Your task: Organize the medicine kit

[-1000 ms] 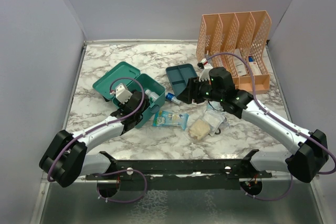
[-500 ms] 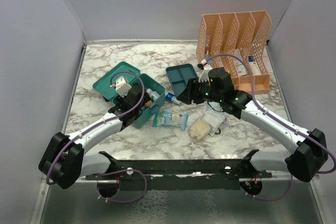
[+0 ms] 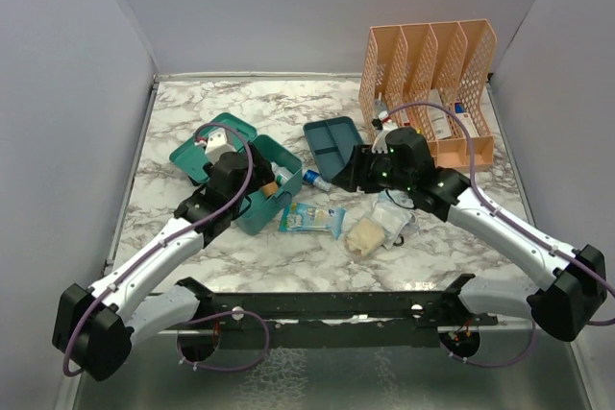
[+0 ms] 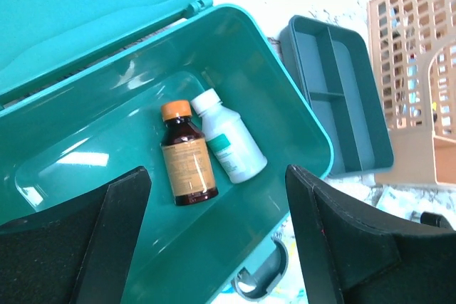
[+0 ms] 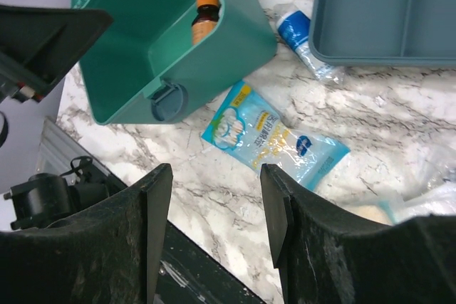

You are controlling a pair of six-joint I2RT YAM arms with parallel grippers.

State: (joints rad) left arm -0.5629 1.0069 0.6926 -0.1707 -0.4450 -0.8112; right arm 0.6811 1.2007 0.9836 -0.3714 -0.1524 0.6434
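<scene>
The medicine kit [image 3: 272, 156] lies open at centre left, its lid [image 4: 92, 12] folded back. Inside the box [image 4: 285, 126] a brown bottle [image 4: 187, 161] with an orange cap and a white bottle [image 4: 228, 144] lie side by side. My left gripper [image 4: 214, 197] hovers over the box [image 3: 245, 187], open and empty. The matching insert tray [image 3: 336, 141] sits empty to the right of the box. My right gripper [image 5: 214, 197] is open and empty above the marble, near a blue packet [image 5: 274, 137] and a blue-and-white tube [image 5: 299, 40].
A peach lattice file organizer [image 3: 432, 84] holding boxes stands at the back right. Clear bags of supplies [image 3: 380, 228] lie under the right arm. The box's grey latch [image 5: 167, 101] faces the near table edge. Grey walls close in both sides.
My left gripper has opened wider and risen over the box, its elbow swinging left. The right gripper shifted slightly right.
</scene>
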